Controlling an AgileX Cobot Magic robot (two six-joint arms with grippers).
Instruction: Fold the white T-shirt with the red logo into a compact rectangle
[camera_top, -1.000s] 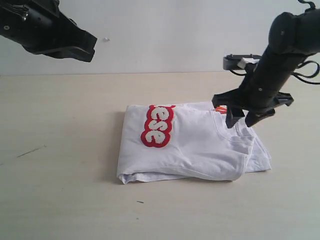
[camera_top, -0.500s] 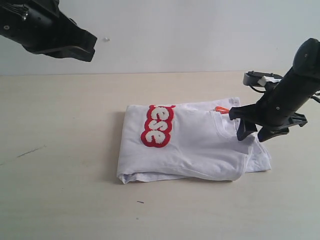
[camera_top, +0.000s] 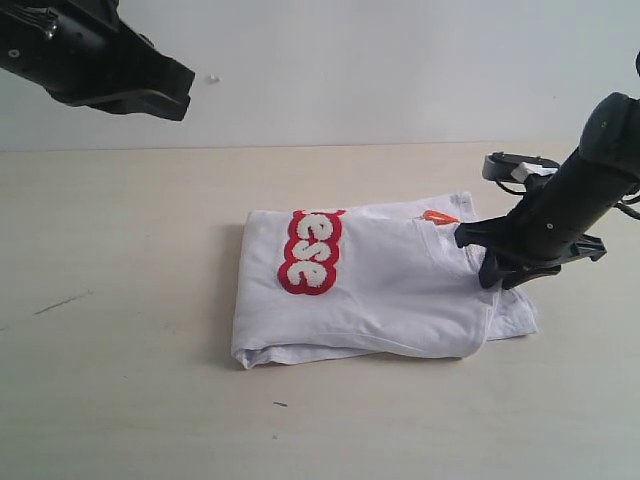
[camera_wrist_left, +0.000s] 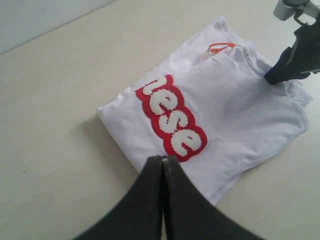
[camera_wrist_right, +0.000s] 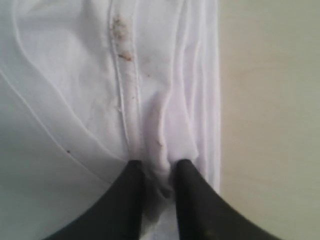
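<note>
Currently the white T-shirt (camera_top: 390, 290) lies on the table (camera_top: 120, 330) as a layered, roughly rectangular stack. The red logo (camera_top: 310, 252) faces up near the stack's left end, with only the letters "ese" showing. An orange neck tag (camera_top: 438, 216) peeks out at the far edge, toward the right end.

Right gripper (camera_top: 497, 280): down at the right end of the stack, tips on the cloth. The right wrist view shows the jaws narrow, with a ridge of white fabric bunched between the two fingers (camera_wrist_right: 132, 180). Judgement: it is pinching the edge there so that this end can be lifted a little and tugged outward, away from the logo, to straighten it. How many layers are caught cannot be told.

Left gripper (camera_wrist_left: 162, 162): jaws pressed together, nothing between them. It hangs high over the left of the table, off the cloth. Judgement: parked clear of the shirt.

Position: the bulk of the shirt stretches away from the right gripper toward the left. The logo sits at the opposite end, well apart from the pinch, and the neck tag is near the pinch but not touching it.
</note>
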